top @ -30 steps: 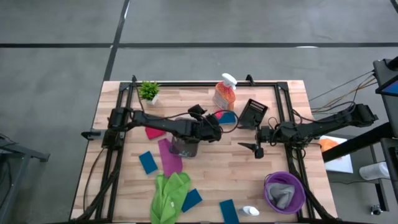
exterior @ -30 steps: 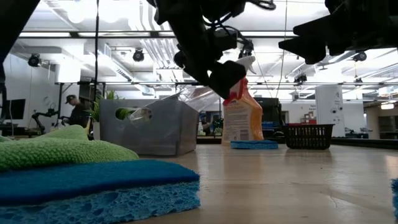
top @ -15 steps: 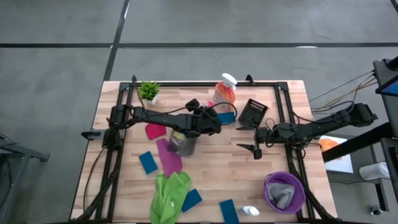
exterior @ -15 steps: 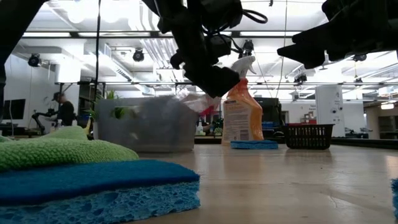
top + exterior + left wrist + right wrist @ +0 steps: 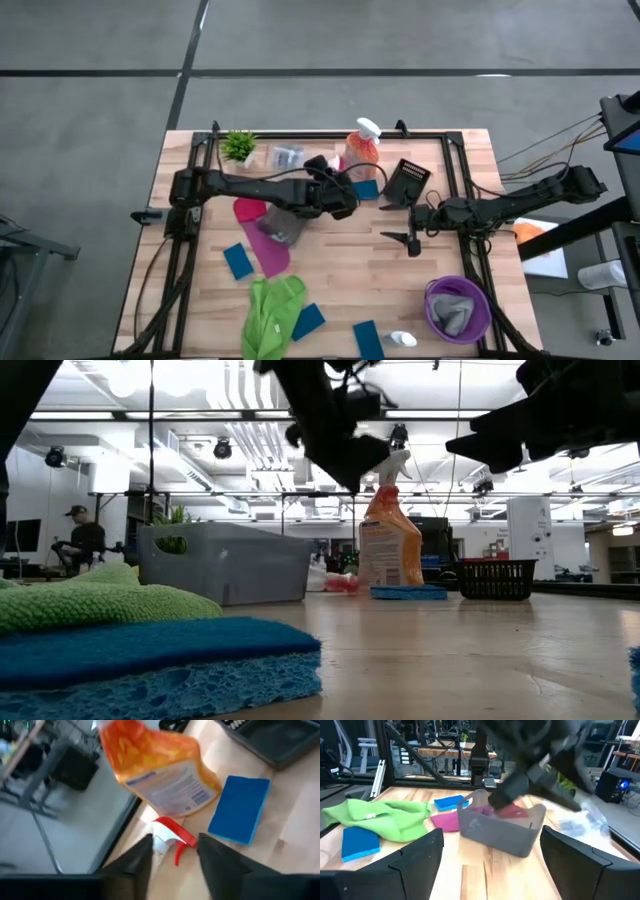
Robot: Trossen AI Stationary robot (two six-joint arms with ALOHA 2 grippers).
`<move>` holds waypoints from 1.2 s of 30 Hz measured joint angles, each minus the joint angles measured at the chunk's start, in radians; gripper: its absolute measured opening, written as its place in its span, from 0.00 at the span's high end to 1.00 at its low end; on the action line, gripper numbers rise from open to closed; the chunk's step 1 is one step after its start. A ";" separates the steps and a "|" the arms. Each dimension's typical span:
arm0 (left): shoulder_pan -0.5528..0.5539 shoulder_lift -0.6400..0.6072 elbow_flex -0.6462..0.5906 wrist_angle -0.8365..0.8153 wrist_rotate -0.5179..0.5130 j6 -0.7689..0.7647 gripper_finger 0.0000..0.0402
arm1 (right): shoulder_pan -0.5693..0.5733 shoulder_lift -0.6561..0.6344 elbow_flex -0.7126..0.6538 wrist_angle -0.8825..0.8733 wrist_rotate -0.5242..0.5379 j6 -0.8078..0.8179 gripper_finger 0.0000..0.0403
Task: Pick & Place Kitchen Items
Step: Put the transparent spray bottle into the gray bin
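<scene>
My left gripper [image 5: 175,865] stands open above the table's far middle [image 5: 343,185], clear of the grey bin [image 5: 284,225]. Between its fingers, farther down, a small red-topped bottle [image 5: 172,836] lies on its side on the wood. Beyond it stand the orange spray bottle [image 5: 160,775] and a flat blue sponge [image 5: 240,810]. The bin stands beside red and magenta cloth [image 5: 507,811]. My right gripper [image 5: 414,240] waits open at the table's right, level, nothing between its fingers [image 5: 492,845].
A black basket [image 5: 408,182] and a potted plant [image 5: 240,147] stand at the far edge, a clear crumpled thing [image 5: 285,157] between them. Magenta [image 5: 262,250], red [image 5: 248,210] and green [image 5: 272,315] cloths, sponges [image 5: 238,260] and a purple bowl [image 5: 458,308] lie nearer.
My left gripper has risen from the grey bin and gone a little toward the far edge. The bin has slid a short way toward the table's left and turned. A clear crumpled thing now lies by the plant, where none showed before.
</scene>
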 joint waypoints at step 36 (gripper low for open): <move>0.559 0.069 0.023 -0.151 0.918 0.509 0.37 | 0.004 0.083 0.016 -0.004 -0.046 -0.007 0.19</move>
